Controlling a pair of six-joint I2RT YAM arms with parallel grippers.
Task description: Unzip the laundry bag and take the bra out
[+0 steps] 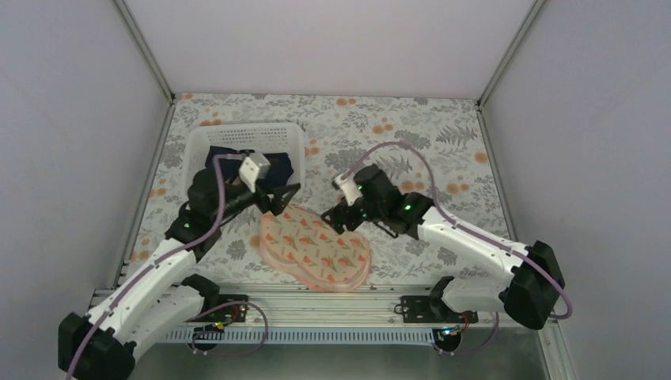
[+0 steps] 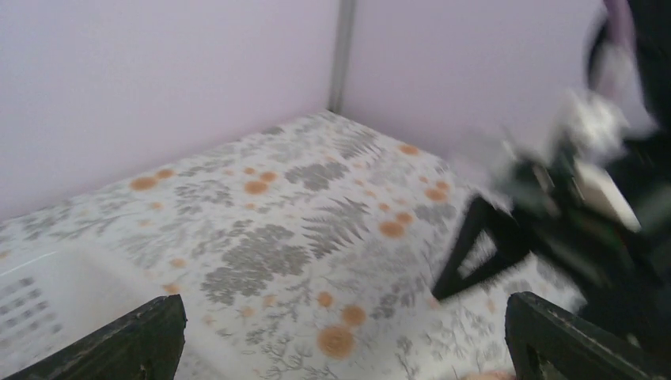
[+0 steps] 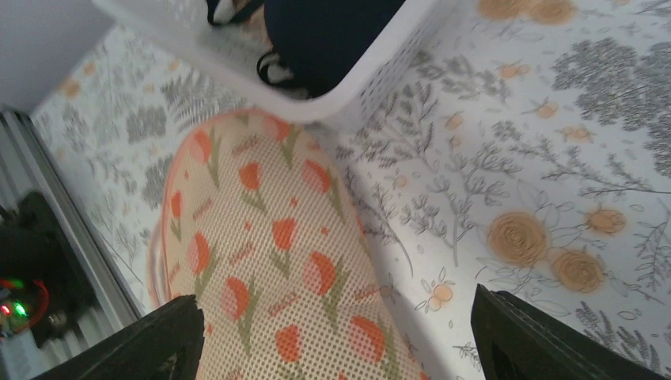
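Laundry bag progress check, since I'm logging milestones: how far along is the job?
Nothing looks done yet: the laundry bag lies flat on the table, no opening visible, and no bra in sight. In hand: the left gripper and right gripper, both open and empty, hover at its far edge. Left: unzipping, then pulling the bra out.

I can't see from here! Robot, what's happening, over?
Left gripper open, right gripper open. Laundry bag flat, ungripped; bra unseen. Basket at bag's far end.
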